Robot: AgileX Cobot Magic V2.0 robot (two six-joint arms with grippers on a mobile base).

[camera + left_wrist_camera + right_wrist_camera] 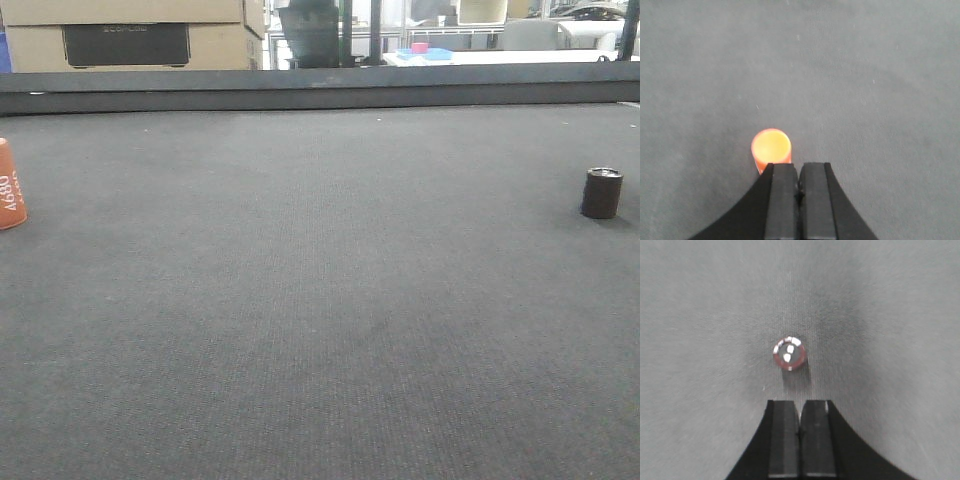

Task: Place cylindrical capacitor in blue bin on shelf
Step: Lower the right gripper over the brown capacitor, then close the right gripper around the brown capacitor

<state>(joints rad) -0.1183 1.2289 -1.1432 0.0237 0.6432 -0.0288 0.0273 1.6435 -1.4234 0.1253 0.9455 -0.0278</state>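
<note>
The cylindrical capacitor [602, 193] stands upright on the dark grey mat at the right of the front view, a squat dark cylinder. From above, in the right wrist view, the capacitor [790, 353] shows a round dark top with bright glints. My right gripper [800, 407] hangs above and just short of it, shut with nothing between its fingers. My left gripper [799, 167] is also shut and empty, hovering beside the orange cylinder [771, 148]. A blue bin is in view far off on the white table.
The orange cylinder [10, 186] marked 4680 stands at the mat's left edge. A raised dark ledge [320, 88] bounds the mat's far side. Cardboard boxes [130, 35] and a white table [500, 57] lie beyond it.
</note>
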